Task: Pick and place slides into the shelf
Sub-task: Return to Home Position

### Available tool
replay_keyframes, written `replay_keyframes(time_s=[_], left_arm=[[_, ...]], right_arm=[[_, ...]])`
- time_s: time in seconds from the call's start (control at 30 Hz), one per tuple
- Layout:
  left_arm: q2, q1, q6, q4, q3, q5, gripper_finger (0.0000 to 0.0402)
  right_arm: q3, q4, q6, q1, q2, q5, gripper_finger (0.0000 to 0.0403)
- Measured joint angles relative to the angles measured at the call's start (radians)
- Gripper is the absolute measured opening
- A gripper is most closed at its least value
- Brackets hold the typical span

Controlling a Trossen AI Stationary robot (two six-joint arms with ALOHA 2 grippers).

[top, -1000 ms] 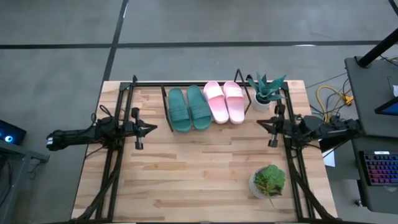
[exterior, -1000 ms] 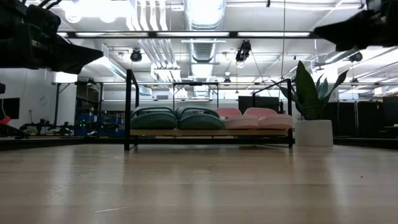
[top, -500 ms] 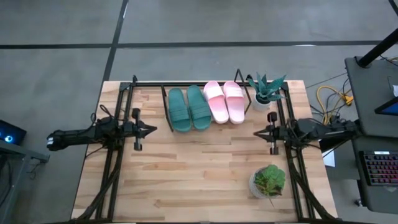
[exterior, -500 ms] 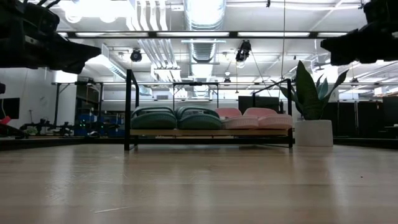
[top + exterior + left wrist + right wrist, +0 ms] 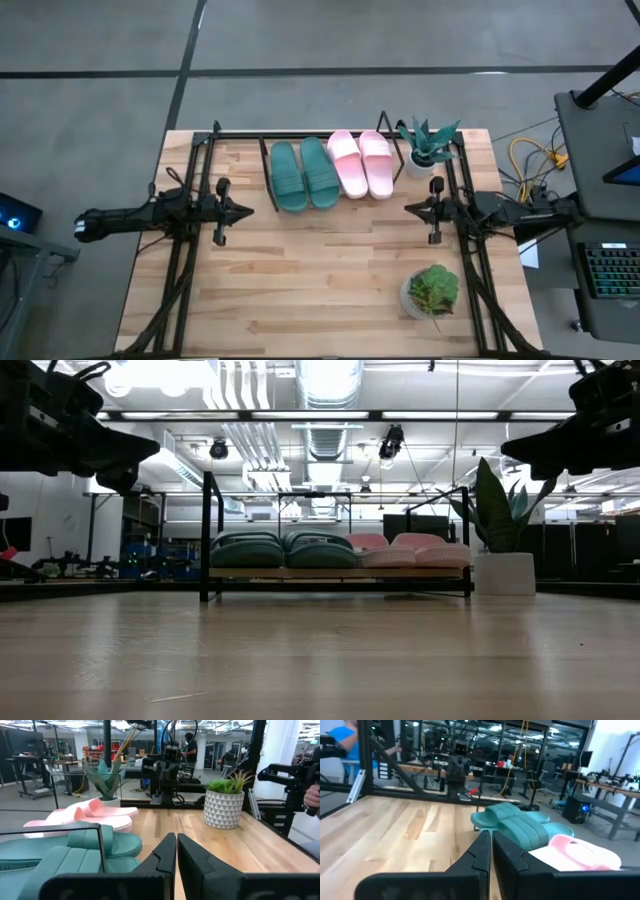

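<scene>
Two dark teal-green slides [image 5: 304,175] and two pale pink slides [image 5: 362,164] lie side by side, soles down, on the slanted board of the black wire shelf [image 5: 300,134] at the table's far edge. In the low view they sit in a row on the shelf [image 5: 207,540]. My left gripper [image 5: 246,208] hangs shut above the table's left side, pointing level toward the right. My right gripper [image 5: 409,209] hangs shut above the right side, pointing level toward the left. Both wrist views show shut fingertips [image 5: 176,845], [image 5: 488,842] with nothing between them and the slides [image 5: 75,850], [image 5: 520,825] off to one side.
A spiky plant in a white pot [image 5: 430,148] stands beside the shelf's right end. A leafy potted plant [image 5: 432,292] stands at the near right. Black arm-mount frames [image 5: 182,270], [image 5: 472,280] run along both sides. Bare wooden tabletop [image 5: 320,270] lies between the arms.
My right gripper has sunk a little and rolled about its own axis, staying shut. My left gripper has rolled slightly in place. The slides have kept still on the shelf.
</scene>
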Motion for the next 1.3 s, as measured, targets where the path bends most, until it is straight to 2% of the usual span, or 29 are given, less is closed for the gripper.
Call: replay_keyframes(time_s=[0.2,0.63,1.3], left_arm=[[-0.005,0.0,-0.002,0.0,0.0,0.0,0.0],[0.064,0.0,-0.002,0.004,-0.002,0.013,0.0],[0.129,0.0,-0.001,0.018,-0.002,0.011,0.0]], right_arm=[[0.0,-0.003,0.035,-0.005,0.002,-0.038,0.0008],[0.0,-0.003,-0.033,-0.004,0.002,-0.042,0.0009],[0.0,-0.001,-0.033,-0.004,0.002,-0.042,0.0009]])
